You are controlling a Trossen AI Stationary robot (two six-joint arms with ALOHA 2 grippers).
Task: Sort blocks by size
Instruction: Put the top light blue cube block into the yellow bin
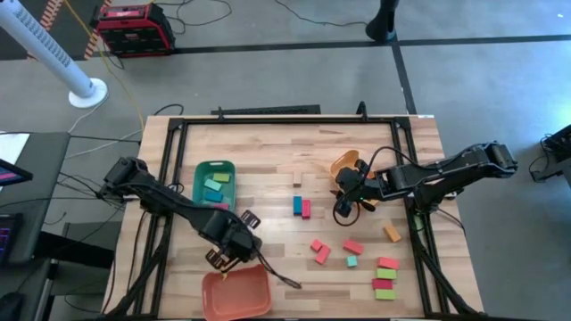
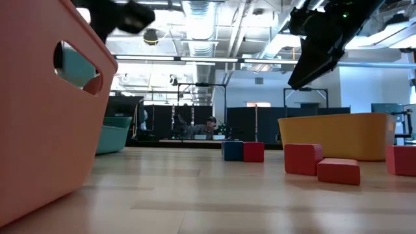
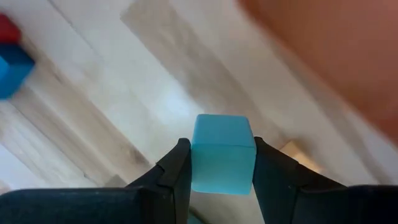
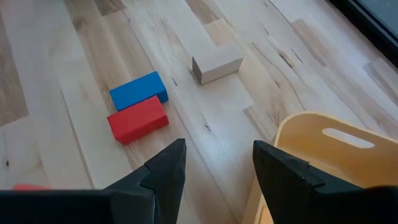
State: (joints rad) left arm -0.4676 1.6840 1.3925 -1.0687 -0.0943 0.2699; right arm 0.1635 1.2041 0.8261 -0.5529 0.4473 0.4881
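Hanging over the near left part of the counter [image 1: 268, 169], my left jaws [image 1: 225, 259] are clamped on a teal cube [image 3: 222, 154], just at the far rim of the salmon-red tray [image 1: 237, 296]. Bare wood lies under the cube, and the tray wall sits close beside it (little room on that side). Open planks stretch toward the middle of the counter, where a blue block [image 1: 297, 206] and a red block [image 1: 306, 209] lie side by side, touching.

My right jaws [image 1: 343, 212] hover apart and empty, just beside the yellow-orange tray [image 1: 344, 164], whose rim crowds one finger in the right wrist view. Ahead of them lies a small pale wooden piece [image 4: 216, 65], clear of the blue and red pair.

Near the right front corner are scattered red blocks [image 1: 319, 251], a small green cube [image 1: 351, 261], an orange block [image 1: 392, 234], and a red-and-green stack of bars [image 1: 385, 278]. Black frame rails [image 1: 169, 178] run along the counter's edges.

A green tray [image 1: 198, 176] holds teal and green blocks [image 1: 214, 186]; I cannot tell what is inside the other two trays.
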